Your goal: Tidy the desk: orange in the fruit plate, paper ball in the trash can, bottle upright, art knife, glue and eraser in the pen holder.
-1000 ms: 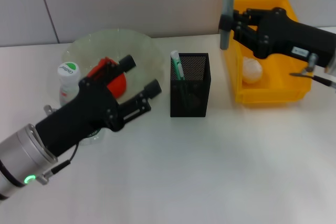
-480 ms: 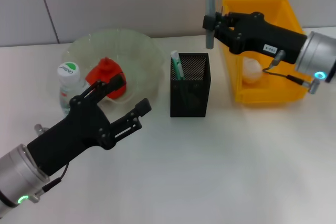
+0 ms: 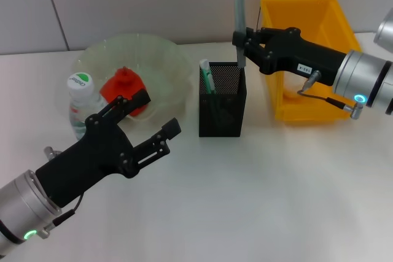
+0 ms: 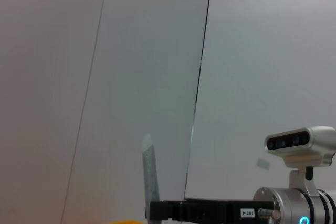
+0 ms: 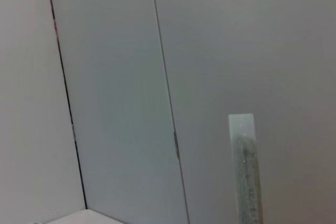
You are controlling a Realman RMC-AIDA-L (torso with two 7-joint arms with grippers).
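Note:
My right gripper is shut on the glue, a grey stick held upright. Its lower end is at the back right rim of the black mesh pen holder. The glue also shows in the right wrist view, and the left wrist view shows the glue too. The mint-green art knife stands in the holder. The orange lies in the fruit plate. The bottle stands upright beside the plate. My left gripper hovers open in front of the plate. The paper ball and the eraser are hidden.
The yellow trash can stands at the back right, partly behind my right arm. A grey panelled wall runs along the back of the white desk.
My right gripper carried the glue leftward from over the trash can to the pen holder. My left arm barely moved, staying in front of the fruit plate.

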